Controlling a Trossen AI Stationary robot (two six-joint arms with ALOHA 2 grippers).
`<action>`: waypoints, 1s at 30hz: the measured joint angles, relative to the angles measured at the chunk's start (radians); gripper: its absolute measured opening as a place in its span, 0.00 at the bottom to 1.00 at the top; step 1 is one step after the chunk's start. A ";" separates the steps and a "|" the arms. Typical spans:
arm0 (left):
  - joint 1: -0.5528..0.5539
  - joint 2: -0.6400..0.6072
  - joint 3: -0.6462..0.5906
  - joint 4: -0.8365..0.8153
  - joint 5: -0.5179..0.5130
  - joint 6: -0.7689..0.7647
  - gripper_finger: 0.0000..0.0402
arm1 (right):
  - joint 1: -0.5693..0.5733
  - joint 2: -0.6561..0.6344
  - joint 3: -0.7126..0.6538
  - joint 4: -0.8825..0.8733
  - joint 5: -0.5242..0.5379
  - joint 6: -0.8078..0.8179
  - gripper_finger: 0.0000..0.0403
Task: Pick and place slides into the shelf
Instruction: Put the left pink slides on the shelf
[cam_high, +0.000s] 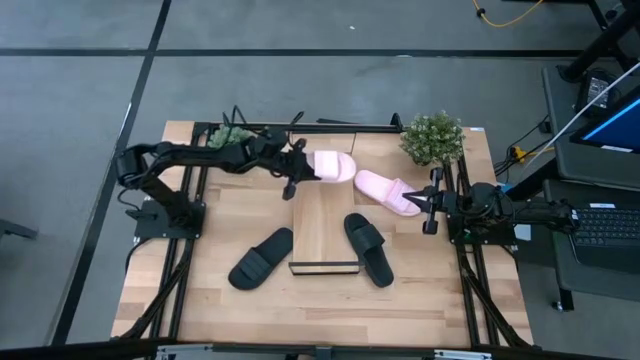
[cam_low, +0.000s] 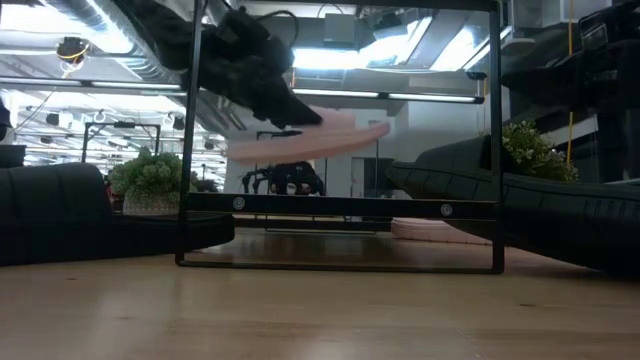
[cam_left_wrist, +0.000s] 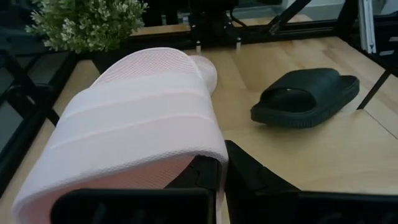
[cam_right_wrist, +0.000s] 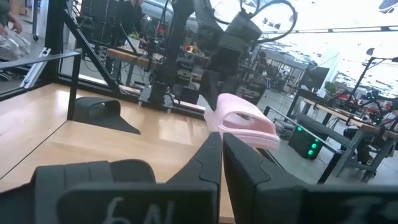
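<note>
My left gripper (cam_high: 300, 166) is shut on a pale pink slide (cam_high: 332, 166) and holds it in the air over the far end of the shelf (cam_high: 322, 222), a light sloping board with a dark front lip (cam_high: 323, 267). The low view shows this slide (cam_low: 310, 140) well above the board. The second pink slide (cam_high: 388, 192) lies sole down on the table, right of the shelf's far end. One black slide (cam_high: 262, 258) lies left of the shelf and another (cam_high: 368, 248) right of it. My right gripper (cam_high: 431, 206) waits shut near the right edge, beside the second pink slide. My left gripper holds the pink slide at the side of its wide strap (cam_left_wrist: 208, 155), with one finger (cam_left_wrist: 193, 177) under the strap and the other (cam_left_wrist: 249, 180) outside. It comes slanting down from the table's left. The slide is lifted clear and lies nearly level; the strap hides the pads.
A potted plant (cam_high: 432, 137) stands at the far right corner and another (cam_high: 230, 136) at the far left, under the left arm. Dark frame rails (cam_high: 190, 250) run along both table sides. Bare wood (cam_high: 320, 310) lies between the shelf's lip and the near edge.
</note>
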 joint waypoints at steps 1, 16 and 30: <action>0.005 0.009 0.006 0.000 0.006 0.009 0.01 | 0.000 0.000 0.000 -0.004 0.000 0.001 0.05; 0.016 0.045 0.029 0.003 -0.013 0.073 0.01 | 0.000 0.000 0.000 -0.024 0.000 0.004 0.05; 0.029 0.182 0.069 0.131 -0.014 0.065 0.01 | 0.000 0.000 0.000 -0.020 -0.001 0.004 0.05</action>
